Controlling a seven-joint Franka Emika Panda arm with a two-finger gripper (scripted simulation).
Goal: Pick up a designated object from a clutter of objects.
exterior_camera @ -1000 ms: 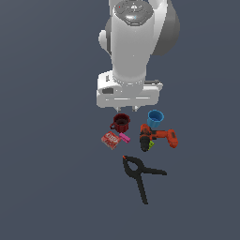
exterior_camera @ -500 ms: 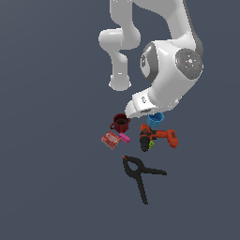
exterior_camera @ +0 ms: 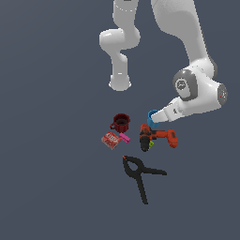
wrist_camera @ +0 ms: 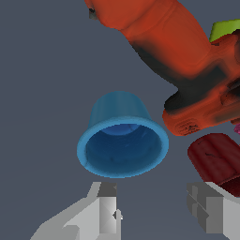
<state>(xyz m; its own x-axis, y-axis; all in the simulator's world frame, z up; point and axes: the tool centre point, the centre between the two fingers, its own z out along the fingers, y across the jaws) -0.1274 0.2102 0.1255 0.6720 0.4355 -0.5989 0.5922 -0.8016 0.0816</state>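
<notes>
1. The end effector [wrist_camera: 152, 208] is spread wide and holds nothing. Both pale grey fingers [wrist_camera: 107, 206] show in the wrist view with bare gap between them, a spacing that looks chosen to take in the cup's rim.
2. Just ahead of the fingertips stands the small bright blue round plastic cup [wrist_camera: 123, 140], the designated object. It is upright on the dark grey surface [wrist_camera: 42, 70], mouth open toward the camera and not yet touched. In the exterior view it sits right at the tip of the end effector [exterior_camera: 156, 119], partly hidden by it.
3. Just beyond the cup lies the orange-and-black power drill [wrist_camera: 183, 70] on its side, close enough that a finger coming down on that side has little room; I judge this the main risk of a knock.
4. To one side of the end effector, near one finger, is the dark red mug with a handle [wrist_camera: 218, 157], apart from the cup.
5. Further out lie the red flat box [exterior_camera: 111, 139] and the large black spring clamp [exterior_camera: 139, 172], well apart from the end effector and out of its way.
</notes>
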